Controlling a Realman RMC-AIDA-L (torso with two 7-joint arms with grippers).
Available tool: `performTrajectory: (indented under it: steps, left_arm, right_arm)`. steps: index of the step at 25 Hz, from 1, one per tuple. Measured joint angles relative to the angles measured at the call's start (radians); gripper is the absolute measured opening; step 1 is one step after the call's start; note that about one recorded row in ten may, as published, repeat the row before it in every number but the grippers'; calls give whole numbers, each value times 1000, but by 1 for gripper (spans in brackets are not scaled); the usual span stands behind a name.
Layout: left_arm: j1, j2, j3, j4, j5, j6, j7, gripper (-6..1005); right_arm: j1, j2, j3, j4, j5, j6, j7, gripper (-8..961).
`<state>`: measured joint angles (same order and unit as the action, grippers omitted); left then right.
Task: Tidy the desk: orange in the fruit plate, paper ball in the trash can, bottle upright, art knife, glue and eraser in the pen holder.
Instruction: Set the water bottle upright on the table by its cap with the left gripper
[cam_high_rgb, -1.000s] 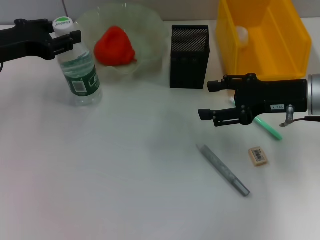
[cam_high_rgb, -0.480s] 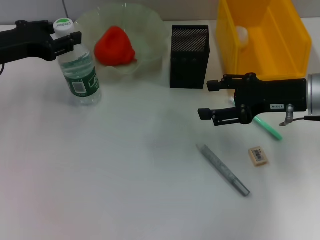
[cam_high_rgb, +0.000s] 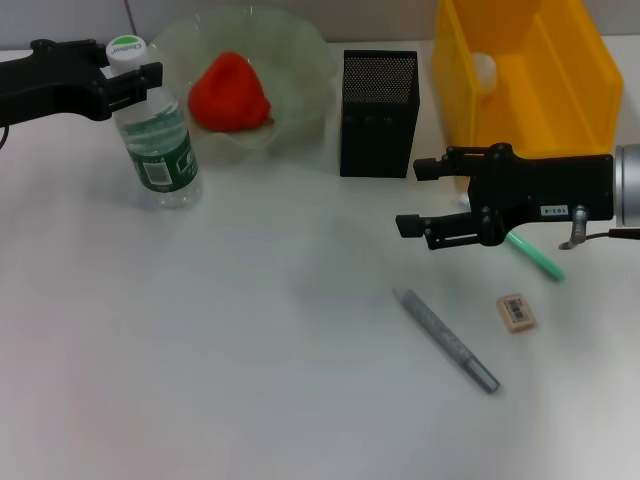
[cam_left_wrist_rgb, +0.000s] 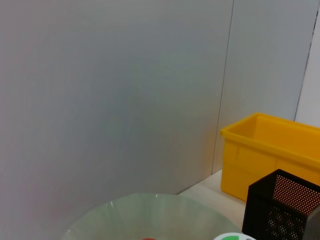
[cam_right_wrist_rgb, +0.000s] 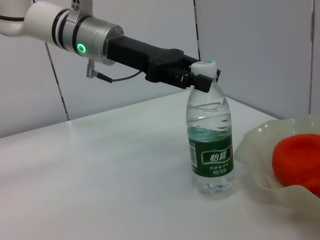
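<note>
A clear water bottle (cam_high_rgb: 157, 135) with a green label stands upright at the table's far left, and my left gripper (cam_high_rgb: 128, 75) is shut on its neck just under the white cap. The right wrist view shows the same bottle (cam_right_wrist_rgb: 210, 150) with the left gripper (cam_right_wrist_rgb: 196, 76) clamped at its neck. The orange (cam_high_rgb: 230, 90) lies in the pale fruit plate (cam_high_rgb: 300, 60). A white paper ball (cam_high_rgb: 484, 68) sits in the yellow trash can (cam_high_rgb: 560, 110). My right gripper (cam_high_rgb: 417, 199) hovers open, right of the black pen holder (cam_high_rgb: 378, 112). The grey art knife (cam_high_rgb: 447, 340), the eraser (cam_high_rgb: 516, 311) and the green glue (cam_high_rgb: 536, 256) lie on the table near it.
The white table (cam_high_rgb: 250, 350) stretches bare across the front and left. The left wrist view shows the plate rim (cam_left_wrist_rgb: 150, 205), the yellow trash can (cam_left_wrist_rgb: 270, 155) and the pen holder (cam_left_wrist_rgb: 280, 205) before a grey wall.
The bottle has not shifted in my left gripper's hold. The right arm has not moved.
</note>
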<state>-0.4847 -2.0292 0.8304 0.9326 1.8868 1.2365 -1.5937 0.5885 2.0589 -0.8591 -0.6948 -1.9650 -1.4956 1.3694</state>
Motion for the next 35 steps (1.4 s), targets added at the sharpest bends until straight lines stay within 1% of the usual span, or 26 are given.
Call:
performTrajectory:
  steps: [13,35]
  left_arm:
    - [0,-3,0,-6,0,-13,14,446]
    - [6,-1,1,-6,0,-8,14,447]
  right_arm:
    - [2,0,0,0,0,1,2,821]
    - [2,1,0,0,0,3,3,821]
